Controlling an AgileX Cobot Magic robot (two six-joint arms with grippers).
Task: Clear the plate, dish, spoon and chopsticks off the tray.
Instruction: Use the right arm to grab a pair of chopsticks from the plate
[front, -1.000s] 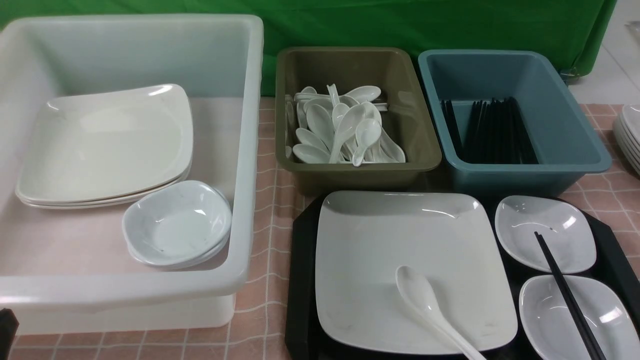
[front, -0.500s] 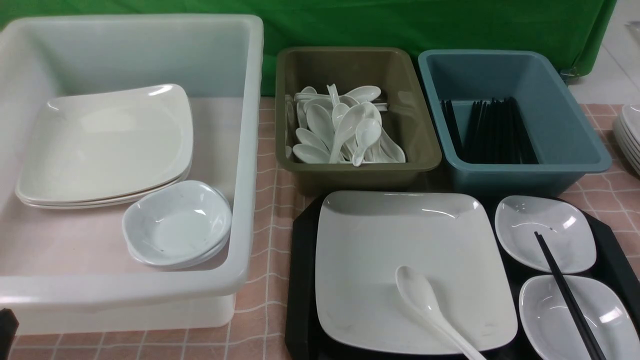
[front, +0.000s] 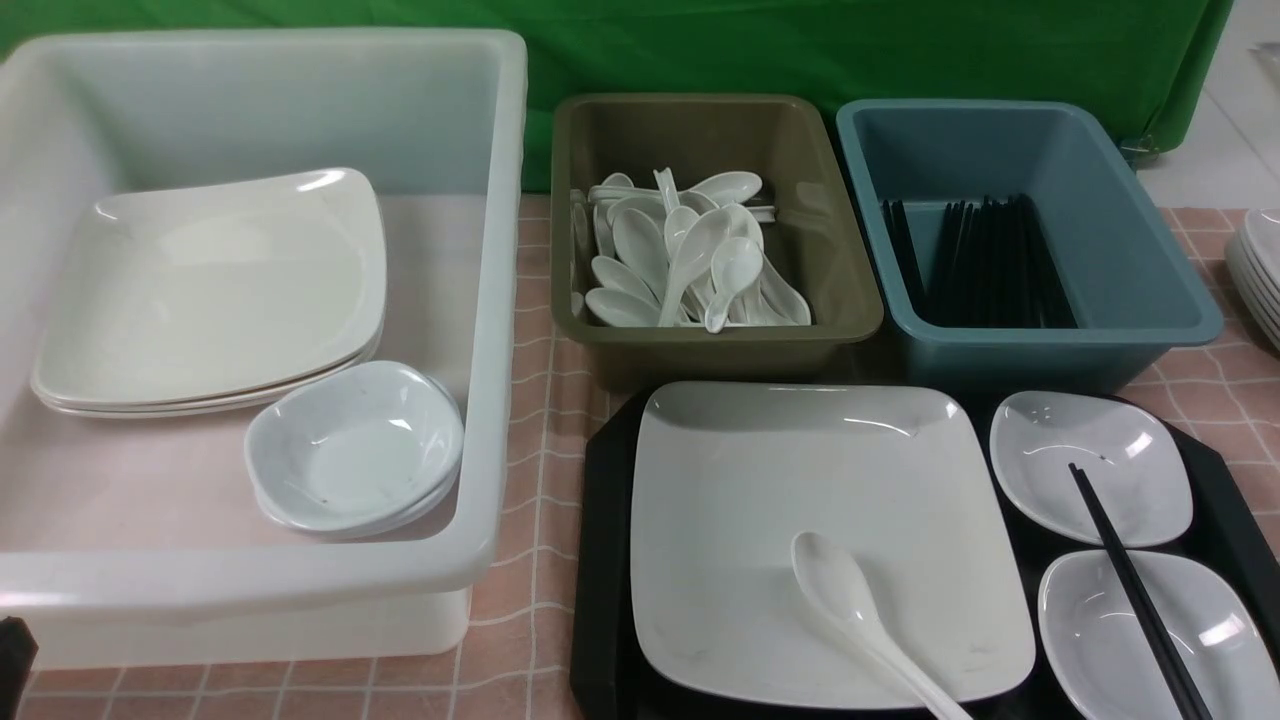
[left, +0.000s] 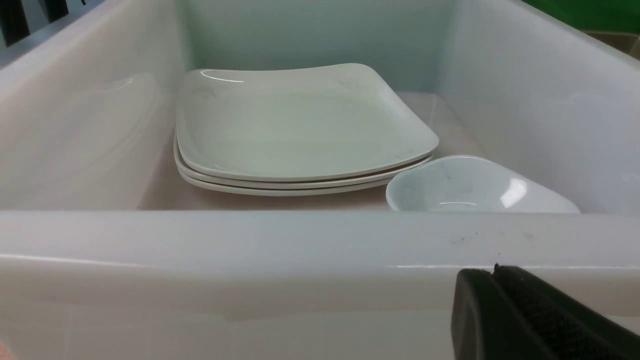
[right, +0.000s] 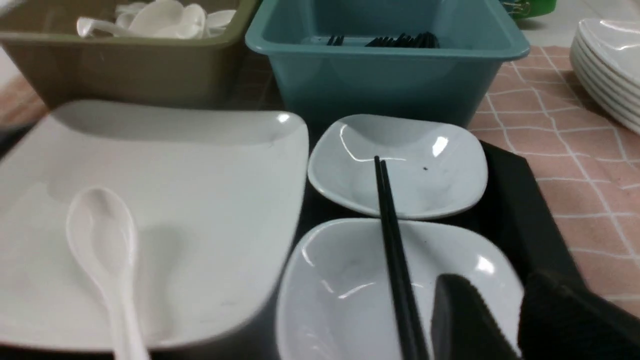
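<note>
L fingers (left: 505, 315) clenched, R fingers (right: 465, 320) parted, empty; risk: chopsticks (right: 392, 240) bridge two dishes (right: 440, 170) (right: 340, 280), may roll off if nudged.

Front camera looked forward from above; left wrist close in front of tub (left: 320, 240); right wrist low over tray (right: 520, 200); front shared both.

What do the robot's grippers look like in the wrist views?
Both are black. The left gripper has matte fingers with a rounded corner and a finely textured pad face. The right gripper shows two thick fingers, too blurred for texture. No cables or markings are visible.
</note>
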